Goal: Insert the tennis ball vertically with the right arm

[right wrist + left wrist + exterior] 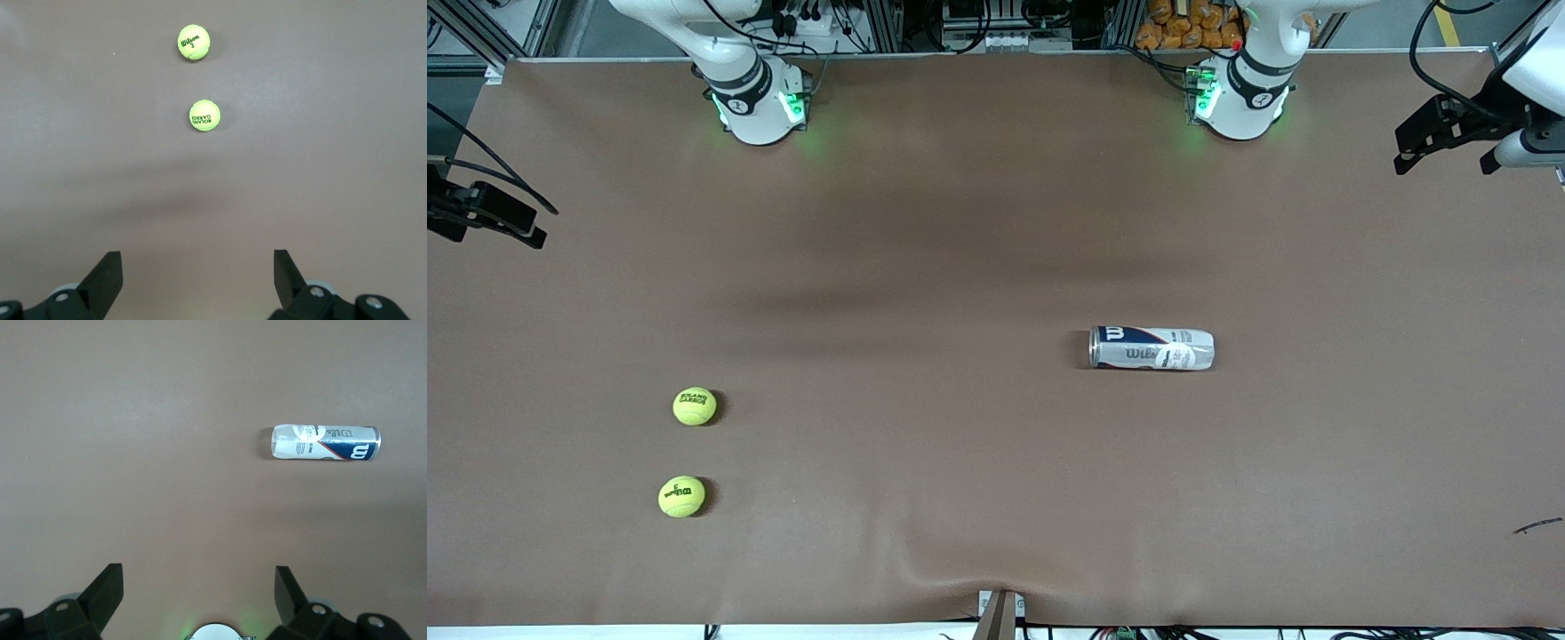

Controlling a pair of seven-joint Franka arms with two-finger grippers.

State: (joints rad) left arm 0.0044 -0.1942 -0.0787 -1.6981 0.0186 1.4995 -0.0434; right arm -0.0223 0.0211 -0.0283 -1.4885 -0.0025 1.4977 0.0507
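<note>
The front view looks steeply down from high across the bench [996, 222], facing both arm bases at twelve o'clock. Each wrist camera hangs above the bench, looking down past its own spread claw fingers. The left wrist view shares the lying can [325, 443] with the front view; the right wrist view shares both tennis balls [204, 115].

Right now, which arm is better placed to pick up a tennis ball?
Right. Both tennis balls lie toward its end of the table, and the open right gripper already looks down on them. The open left gripper faces the lying Wilson can.
</note>
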